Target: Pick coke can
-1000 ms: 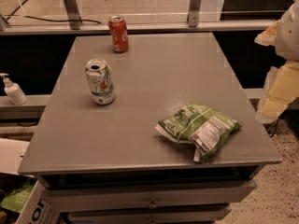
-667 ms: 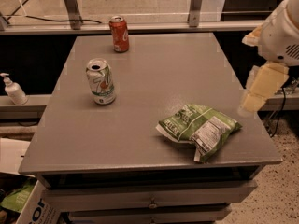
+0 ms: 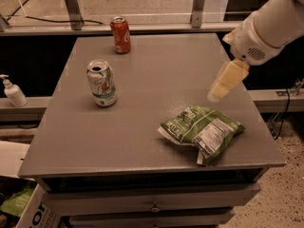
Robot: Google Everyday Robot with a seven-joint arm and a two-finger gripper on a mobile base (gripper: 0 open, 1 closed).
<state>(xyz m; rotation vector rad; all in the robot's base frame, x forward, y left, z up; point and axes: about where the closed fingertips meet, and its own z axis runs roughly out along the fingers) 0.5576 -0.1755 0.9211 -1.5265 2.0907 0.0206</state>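
The coke can (image 3: 120,34) is red with white script and a silver top. It stands upright at the far left of the grey table (image 3: 156,75), near the back edge. My gripper (image 3: 223,85) comes in from the upper right on a white arm and hangs over the right part of the table, far from the coke can, just above and behind a green chip bag. It holds nothing that I can see.
A white-and-green can (image 3: 101,83) stands upright left of centre. A green chip bag (image 3: 202,130) lies at the front right. A soap pump bottle (image 3: 13,92) stands on a ledge to the left. Drawers sit under the table's front edge.
My arm and gripper have moved left from beyond the table's right edge to over its right part. The cans and the bag have not moved.
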